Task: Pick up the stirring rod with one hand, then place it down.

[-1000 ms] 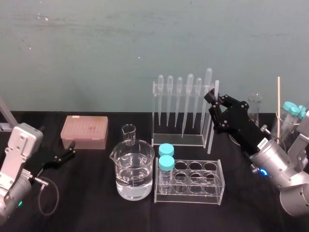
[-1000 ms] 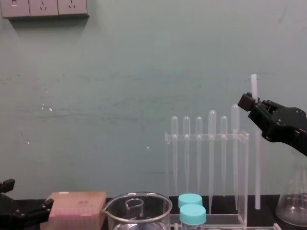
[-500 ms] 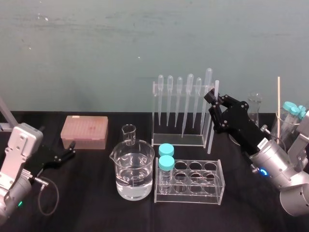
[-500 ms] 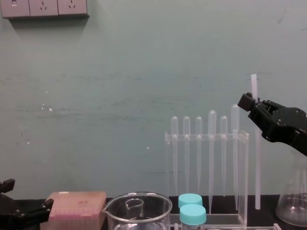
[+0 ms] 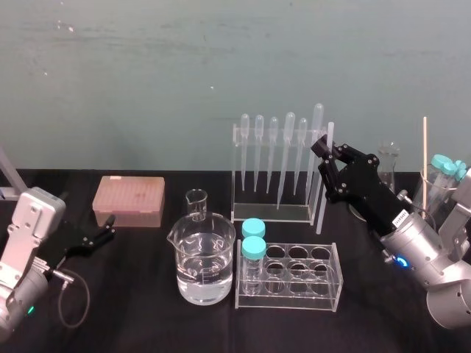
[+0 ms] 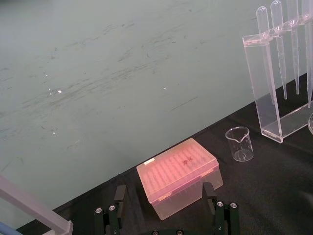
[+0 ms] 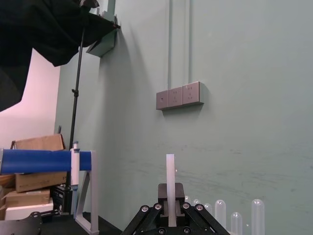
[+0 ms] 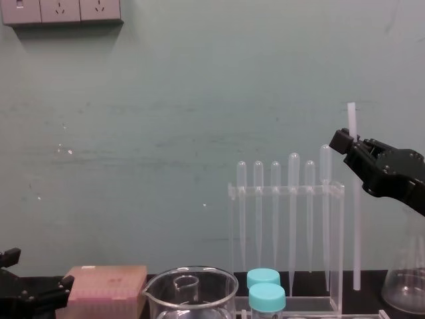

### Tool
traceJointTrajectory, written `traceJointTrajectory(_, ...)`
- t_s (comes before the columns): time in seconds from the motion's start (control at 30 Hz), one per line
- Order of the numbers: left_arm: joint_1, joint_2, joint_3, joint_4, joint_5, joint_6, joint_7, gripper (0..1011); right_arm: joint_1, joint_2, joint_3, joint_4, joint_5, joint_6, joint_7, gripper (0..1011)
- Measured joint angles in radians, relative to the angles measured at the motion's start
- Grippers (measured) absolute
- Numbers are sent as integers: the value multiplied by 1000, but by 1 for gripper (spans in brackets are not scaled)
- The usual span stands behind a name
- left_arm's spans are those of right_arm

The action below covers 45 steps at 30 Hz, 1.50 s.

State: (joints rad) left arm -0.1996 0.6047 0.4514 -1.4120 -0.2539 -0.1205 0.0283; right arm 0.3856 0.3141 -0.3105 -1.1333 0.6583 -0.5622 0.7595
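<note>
I saw no change in last sec: right gripper (image 5: 324, 151) stayed clenched on stirring rod (image 5: 321, 207), upright near tabletop's (image 5: 147, 309) back edge. Left gripper (image 5: 110, 227) idle, released, at left edge. Put-down pending, I think.

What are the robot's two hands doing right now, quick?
Left gripper: open, empty, low over the table's left side.
Right gripper: closed on the stirring rod, holding it upright beside the pipette rack.

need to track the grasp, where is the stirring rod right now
In the head view the stirring rod stands upright on the robot's right, held by the right gripper, just right of the pipette rack.
</note>
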Motion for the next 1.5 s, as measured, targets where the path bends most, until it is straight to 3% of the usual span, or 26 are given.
traceJointTrajectory(0.2,0,0,0,0,0,0,0,1000,-8,4,10,-17,-20,18,-6,71)
traceJointTrajectory(0.43,0,0,0,0,0,0,0,1000,-46,40,21,-96,-53,90,-27,71)
traceJointTrajectory(0.93,0,0,0,0,0,0,0,1000,-113,96,-4,-232,-44,183,0,71)
traceJointTrajectory(1.5,0,0,0,0,0,0,0,1000,-146,121,-6,-271,-90,197,-67,71)
